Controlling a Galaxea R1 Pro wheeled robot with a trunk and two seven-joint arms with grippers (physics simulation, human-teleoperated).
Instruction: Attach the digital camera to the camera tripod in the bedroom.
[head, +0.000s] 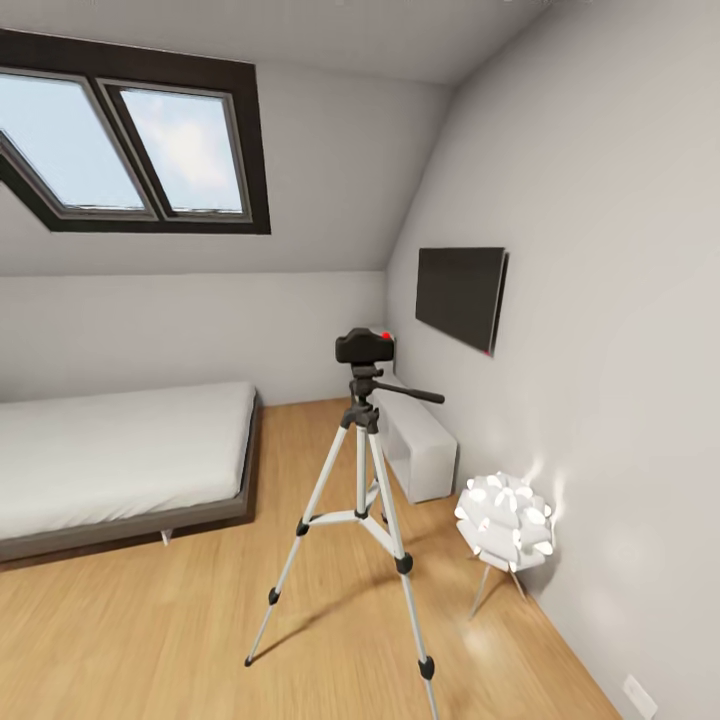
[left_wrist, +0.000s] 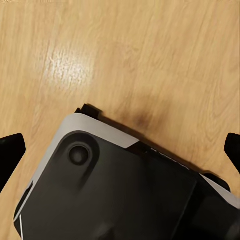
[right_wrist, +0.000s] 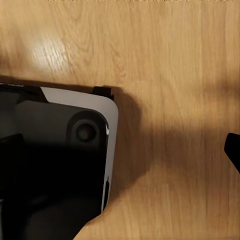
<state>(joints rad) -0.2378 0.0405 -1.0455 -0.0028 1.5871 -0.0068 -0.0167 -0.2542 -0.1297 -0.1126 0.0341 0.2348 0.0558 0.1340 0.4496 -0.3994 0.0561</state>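
Observation:
In the head view the digital camera (head: 365, 346), small, black and boxy with a red dot on top, sits on the head of the camera tripod (head: 362, 470). The tripod stands upright on the wood floor, its three silver legs spread and its black pan handle pointing right. My left gripper (left_wrist: 120, 150) hangs open over the floor and my own dark base, one black fingertip (left_wrist: 10, 152) at each side of the left wrist view. My right gripper (right_wrist: 120, 150) is also open above the floor, with a fingertip (right_wrist: 233, 150) at the picture's edge. Neither holds anything.
A low grey platform bed (head: 120, 450) lies left of the tripod under a dark-framed skylight (head: 130, 150). Along the right wall are a black screen (head: 462, 295), a white bench (head: 420, 445) and a glowing white lamp (head: 505, 520). Bare wood floor (head: 150, 640) lies before the tripod.

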